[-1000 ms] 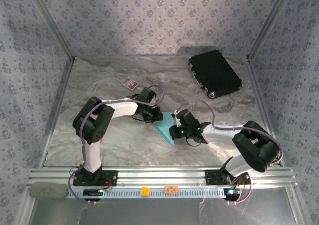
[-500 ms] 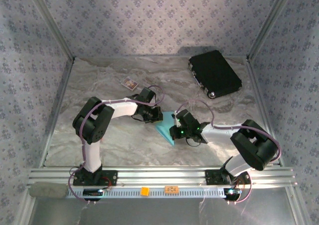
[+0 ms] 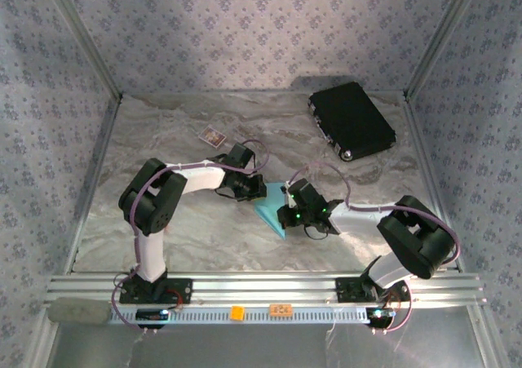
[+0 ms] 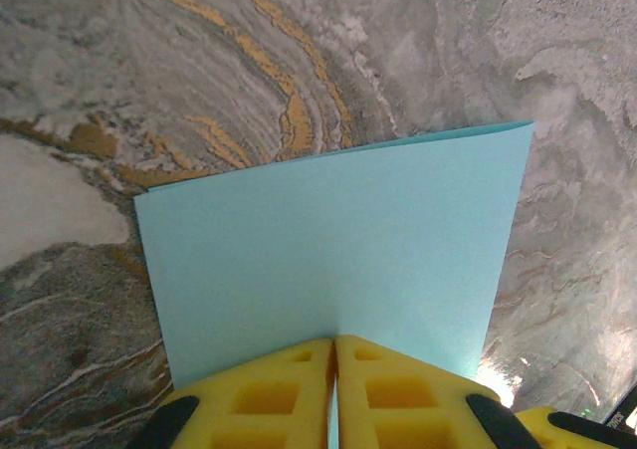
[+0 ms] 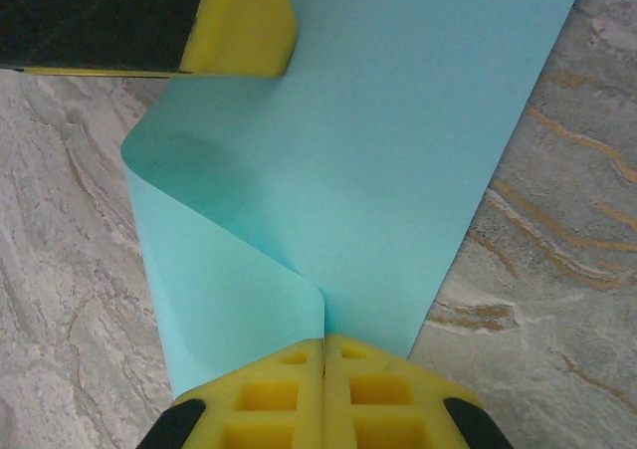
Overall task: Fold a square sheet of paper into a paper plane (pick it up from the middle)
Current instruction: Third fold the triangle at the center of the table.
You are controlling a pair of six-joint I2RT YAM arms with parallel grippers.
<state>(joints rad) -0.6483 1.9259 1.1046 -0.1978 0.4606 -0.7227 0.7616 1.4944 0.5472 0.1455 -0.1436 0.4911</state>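
The case (image 3: 351,121) stands well behind and right of the paper (image 3: 267,212).

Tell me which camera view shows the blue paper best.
The right wrist view: the paper is large there, and its curl near the pinched edge is plain. The left wrist view shows the paper as one flat face. The top view shows the paper as a small, distant blue wedge.

The square sheet of paper (image 4: 328,240) looks smooth and matt

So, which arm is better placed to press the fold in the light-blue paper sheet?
Probably right: its shut jaws pinch the light-blue paper sheet where the curled fold ends; the left jaws grip a flat edge.
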